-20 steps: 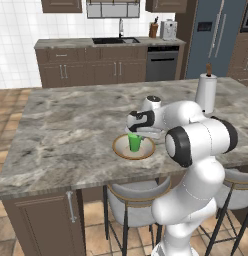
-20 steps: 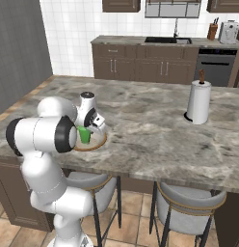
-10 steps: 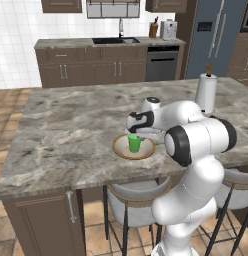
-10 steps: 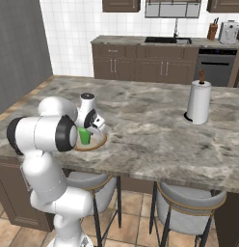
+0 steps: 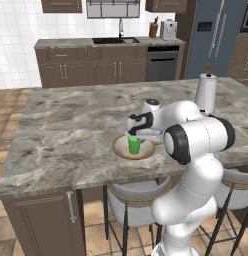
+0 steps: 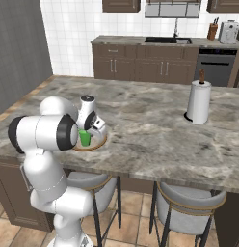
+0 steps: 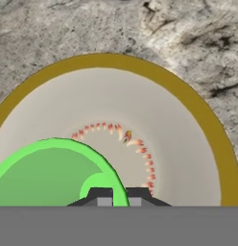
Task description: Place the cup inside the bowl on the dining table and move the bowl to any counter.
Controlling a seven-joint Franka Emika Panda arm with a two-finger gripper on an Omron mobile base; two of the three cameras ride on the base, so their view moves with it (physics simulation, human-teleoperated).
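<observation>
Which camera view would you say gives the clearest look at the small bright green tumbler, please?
The left base view: the small bright green tumbler stands upright in the beige brown-rimmed bowl, seen whole from the side. The right base view shows the tumbler partly behind the arm; the hand view looks down into its rim, cropped.

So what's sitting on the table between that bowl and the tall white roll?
Nothing: in the right base view, only bare marble of the dining table lies between the bowl and the white roll.
</observation>
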